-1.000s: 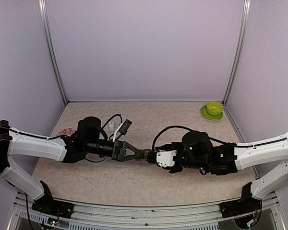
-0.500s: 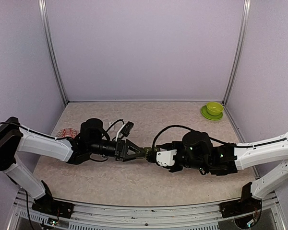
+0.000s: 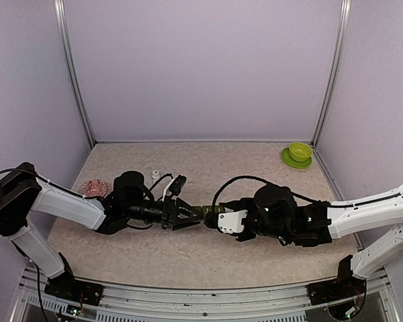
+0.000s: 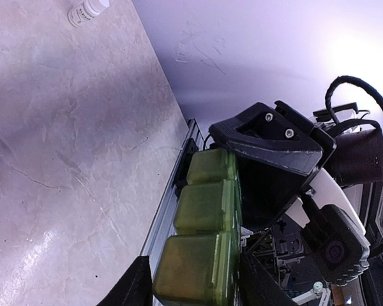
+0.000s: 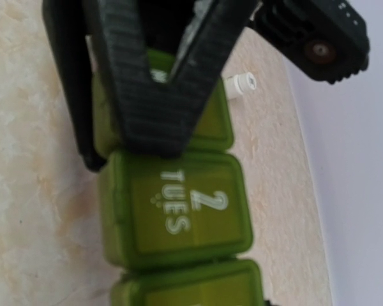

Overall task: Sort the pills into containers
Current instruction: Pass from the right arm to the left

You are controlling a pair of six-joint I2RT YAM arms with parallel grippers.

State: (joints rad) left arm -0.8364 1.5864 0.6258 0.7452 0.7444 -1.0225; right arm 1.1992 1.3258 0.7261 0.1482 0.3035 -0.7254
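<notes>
The dark green container strip [image 3: 203, 212] of three lidded compartments hangs above the table between my two grippers. My left gripper [image 3: 190, 215] is still open around one end of it. In the left wrist view its fingers [image 4: 133, 288] flank the nearest compartment of the strip [image 4: 204, 217]. My right gripper [image 3: 216, 218] holds the other end, and its black body [image 4: 268, 146] covers the far compartment. In the right wrist view the middle lid reads "2 TUES" [image 5: 179, 213], and the left gripper's ribbed fingers [image 5: 154, 95] stand open around the far compartment. All lids look closed. No loose pills show.
A small white bottle [image 3: 156, 174] lies behind the left arm; it also shows in the left wrist view [image 4: 88, 11]. A round red-patterned dish [image 3: 93, 187] sits at the left. A lime-green bowl on its saucer [image 3: 298, 154] stands in the back right corner.
The left arm has shifted a little and its wrist has rolled, so the gripper looks narrower from above. The red dish is now uncovered. The strip and the right arm have barely moved.
</notes>
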